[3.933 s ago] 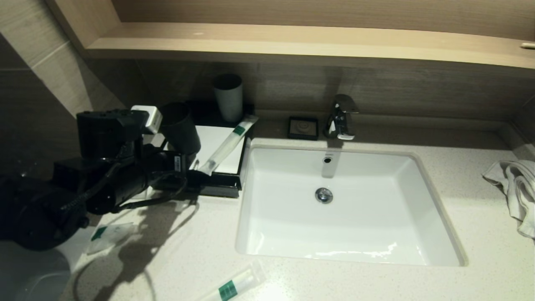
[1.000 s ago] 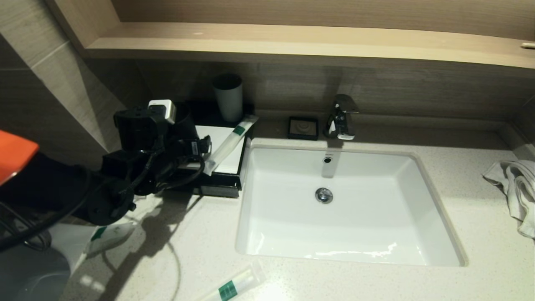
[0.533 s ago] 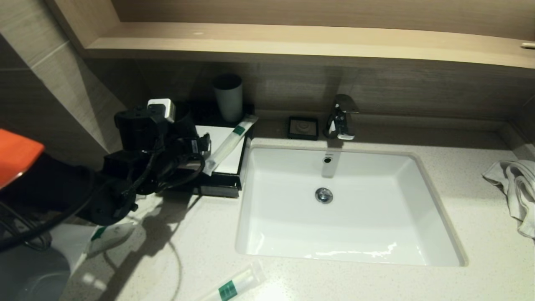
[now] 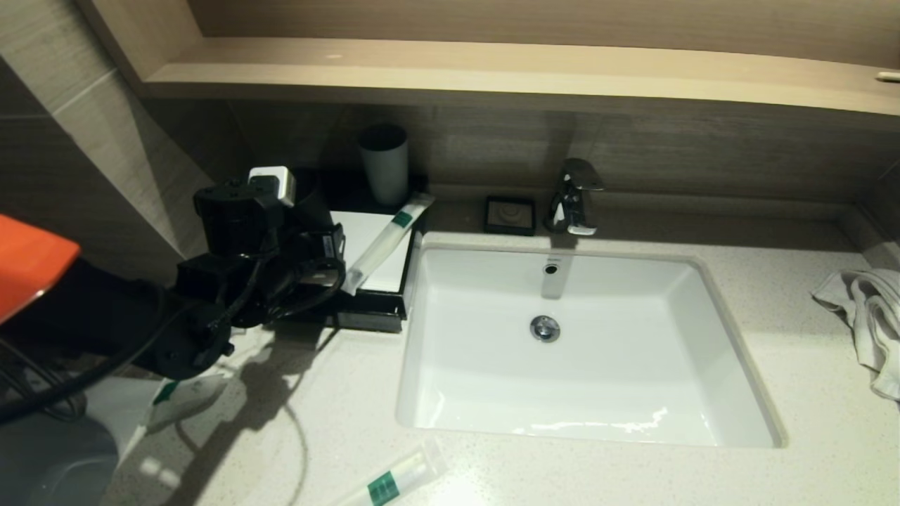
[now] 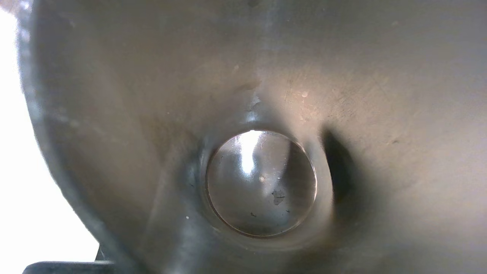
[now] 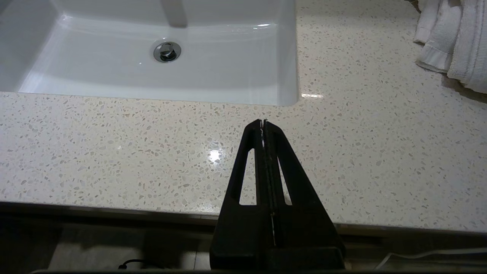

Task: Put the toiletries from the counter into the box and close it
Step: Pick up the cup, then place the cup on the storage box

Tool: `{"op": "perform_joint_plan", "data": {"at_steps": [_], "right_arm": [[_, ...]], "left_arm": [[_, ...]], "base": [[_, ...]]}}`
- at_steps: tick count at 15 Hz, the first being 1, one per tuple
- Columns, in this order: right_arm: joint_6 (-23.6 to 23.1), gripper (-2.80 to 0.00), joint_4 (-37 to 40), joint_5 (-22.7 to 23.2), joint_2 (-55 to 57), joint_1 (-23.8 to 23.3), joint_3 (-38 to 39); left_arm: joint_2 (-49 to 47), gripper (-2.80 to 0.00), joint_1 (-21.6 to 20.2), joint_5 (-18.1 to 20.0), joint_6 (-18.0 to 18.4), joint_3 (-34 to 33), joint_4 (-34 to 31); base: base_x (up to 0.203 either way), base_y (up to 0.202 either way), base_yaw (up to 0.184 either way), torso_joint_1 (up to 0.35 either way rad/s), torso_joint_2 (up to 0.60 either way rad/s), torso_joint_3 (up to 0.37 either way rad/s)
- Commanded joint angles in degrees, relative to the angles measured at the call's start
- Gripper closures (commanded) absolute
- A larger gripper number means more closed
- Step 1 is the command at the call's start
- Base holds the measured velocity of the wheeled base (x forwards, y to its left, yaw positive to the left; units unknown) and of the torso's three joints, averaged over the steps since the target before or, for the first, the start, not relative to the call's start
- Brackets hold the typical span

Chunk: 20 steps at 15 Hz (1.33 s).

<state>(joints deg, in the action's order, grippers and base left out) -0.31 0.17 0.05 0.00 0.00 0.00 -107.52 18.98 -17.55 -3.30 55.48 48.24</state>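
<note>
My left gripper point(image 4: 320, 235) is at the left side of the black box point(image 4: 376, 303), which has a white inside, at the back left of the counter. It holds a dark cup point(image 4: 309, 200), mostly hidden behind the wrist in the head view. The left wrist view looks straight into the dark cup point(image 5: 262, 182), and the fingers do not show there. A long toiletry packet point(image 4: 383, 242) with a green label leans across the box's right rim. Two more packets lie on the counter, one at the front point(image 4: 394, 479) and one at the left point(image 4: 186, 395). My right gripper point(image 6: 263, 122) is shut and empty over the counter's front edge.
A grey cup point(image 4: 384, 165) stands behind the box. A black soap dish point(image 4: 510, 214) and the faucet point(image 4: 575, 197) stand behind the white sink point(image 4: 738, 393). A white towel point(image 4: 868, 316) lies at the far right. A wooden shelf point(image 4: 492, 70) overhangs the back wall.
Since 3.9 s ago my left arm has moved to the dark cup and just closed its gripper on it. In the last second it has barely shifted.
</note>
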Motion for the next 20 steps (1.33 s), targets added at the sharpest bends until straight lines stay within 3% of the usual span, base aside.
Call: {"op": "perform_joint_plan", "data": {"at_steps": [1,14,20], "right_arm": [[-0.04,0.0,0.01,0.04,0.0,0.0,0.0],[-0.04,0.0,0.01,0.04,0.0,0.0,0.0],[-0.04,0.0,0.01,0.04,0.0,0.0,0.0]], "left_arm": [[-0.03,0.0,0.0,-0.11,-0.04,-0.02,0.22],[1.77,0.0,0.0,-0.15,0.35,0.25,3.53],[-3.11,0.0,-0.43,-0.11,1.41,7.09,1.86]], "base": [[0.0,0.0,0.0,0.0,0.0,0.0],[0.0,0.0,0.0,0.0,0.0,0.0],[0.0,0.0,0.0,0.0,0.0,0.0]]}}
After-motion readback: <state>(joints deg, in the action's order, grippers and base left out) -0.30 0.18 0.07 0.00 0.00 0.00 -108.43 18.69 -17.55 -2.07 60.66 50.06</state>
